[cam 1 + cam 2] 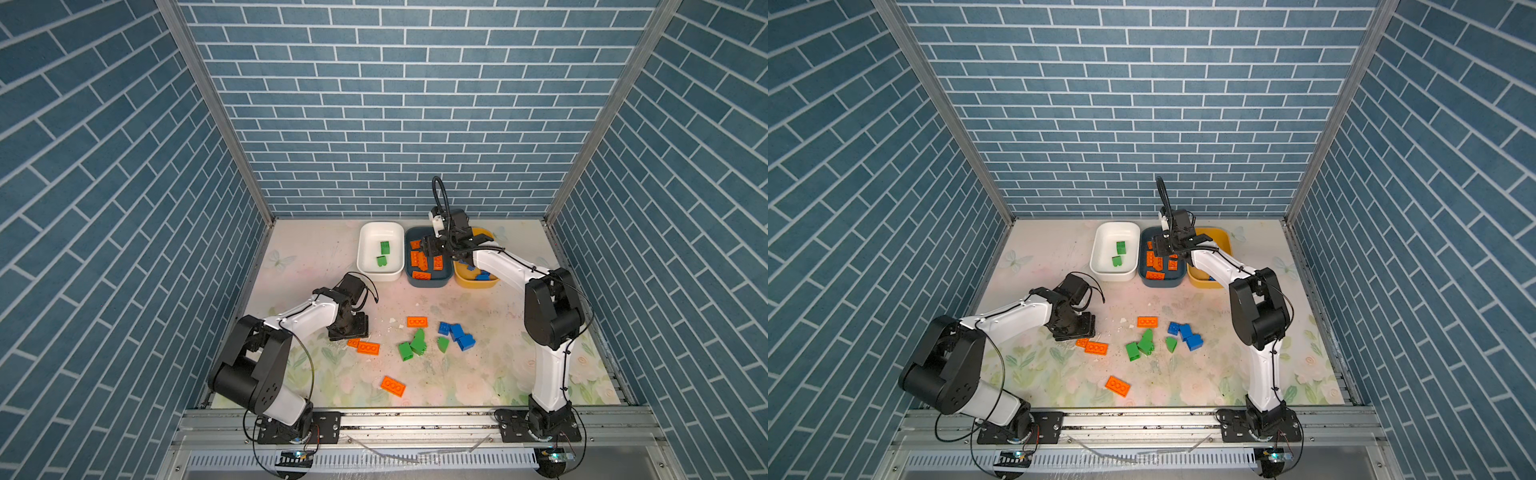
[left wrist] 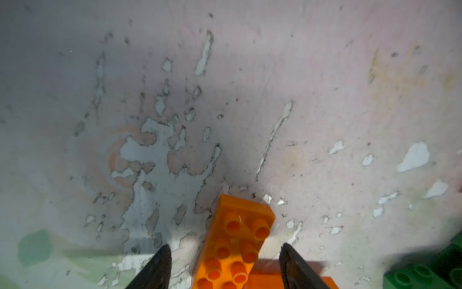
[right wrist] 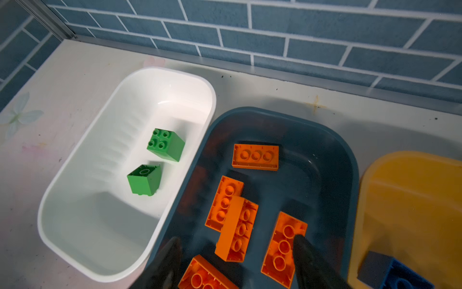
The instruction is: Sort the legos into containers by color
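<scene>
The table [image 1: 519, 374] has a pale cover with soft pink flowers and green leaves on it. A light butterfly [image 1: 276, 259] is drawn near the back left. In the left wrist view the cover is badly worn, with grey patches [image 2: 160, 160] where the picture has peeled off. A few white flakes [image 1: 392, 320] lie near the middle. Blue brick walls [image 1: 395, 104] stand on three sides, with grey metal posts [image 1: 217, 112] in the corners. A metal rail [image 1: 415, 419] runs along the front, and a white strip with slots [image 1: 374, 459] sits below it.
</scene>
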`<state>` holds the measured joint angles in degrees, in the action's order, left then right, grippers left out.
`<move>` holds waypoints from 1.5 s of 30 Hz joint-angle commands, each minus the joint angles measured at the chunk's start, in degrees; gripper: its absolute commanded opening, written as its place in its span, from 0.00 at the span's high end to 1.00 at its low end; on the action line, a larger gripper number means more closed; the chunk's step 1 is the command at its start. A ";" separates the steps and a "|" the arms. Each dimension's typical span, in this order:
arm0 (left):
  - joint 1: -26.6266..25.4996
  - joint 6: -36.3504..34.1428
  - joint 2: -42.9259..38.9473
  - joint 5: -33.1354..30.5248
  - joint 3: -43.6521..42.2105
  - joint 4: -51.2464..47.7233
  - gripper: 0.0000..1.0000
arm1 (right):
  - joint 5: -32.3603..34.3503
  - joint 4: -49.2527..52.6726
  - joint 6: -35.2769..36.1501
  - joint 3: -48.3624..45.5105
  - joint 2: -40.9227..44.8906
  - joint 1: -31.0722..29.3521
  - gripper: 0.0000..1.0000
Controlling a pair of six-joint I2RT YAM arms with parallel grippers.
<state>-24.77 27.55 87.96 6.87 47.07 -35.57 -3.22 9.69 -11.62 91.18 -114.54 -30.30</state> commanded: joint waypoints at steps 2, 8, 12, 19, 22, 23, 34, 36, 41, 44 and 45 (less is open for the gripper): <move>-1.11 -1.62 2.04 -1.92 0.48 -2.53 0.35 | 0.28 -7.12 -0.16 -4.47 3.57 -0.08 0.25; -2.77 -1.46 3.94 -4.23 0.70 -2.28 0.46 | 0.03 -10.61 0.10 -6.39 5.76 0.02 0.01; -2.96 -0.59 5.20 -6.11 0.46 -1.55 0.55 | -1.52 -12.29 -0.24 -7.23 6.50 -0.10 0.01; -3.04 2.39 4.48 -6.35 -0.85 3.39 0.68 | 2.48 -13.32 -3.78 -8.04 7.78 -0.05 0.01; -3.06 2.68 3.61 -6.94 -0.02 3.84 0.74 | 5.85 -13.81 -5.99 -9.52 9.42 -0.02 0.01; -3.04 2.77 3.20 -7.11 0.28 3.84 0.75 | 6.92 -14.15 -6.54 -10.21 10.00 0.03 0.01; -3.09 1.19 -1.61 -7.40 9.56 2.70 0.76 | 5.78 -19.25 -6.43 -22.95 17.97 0.18 0.01; -3.14 1.32 -0.52 -5.94 12.13 3.70 0.76 | 5.92 -18.58 -7.86 -24.15 18.60 0.16 0.01; -3.26 2.35 5.01 -1.03 20.26 9.11 0.76 | 2.37 -14.17 -9.74 -25.97 19.17 0.18 0.02; -3.48 1.99 10.44 0.53 27.84 9.06 0.76 | -1.44 -11.17 -9.73 -26.97 19.85 0.07 0.02; -3.71 1.89 12.12 1.43 30.08 9.70 0.76 | -1.52 -10.21 -9.74 -27.39 20.33 0.09 0.02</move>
<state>-27.90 29.61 96.79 5.28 72.97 -27.75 -1.41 -4.29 -19.20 66.06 -96.51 -30.30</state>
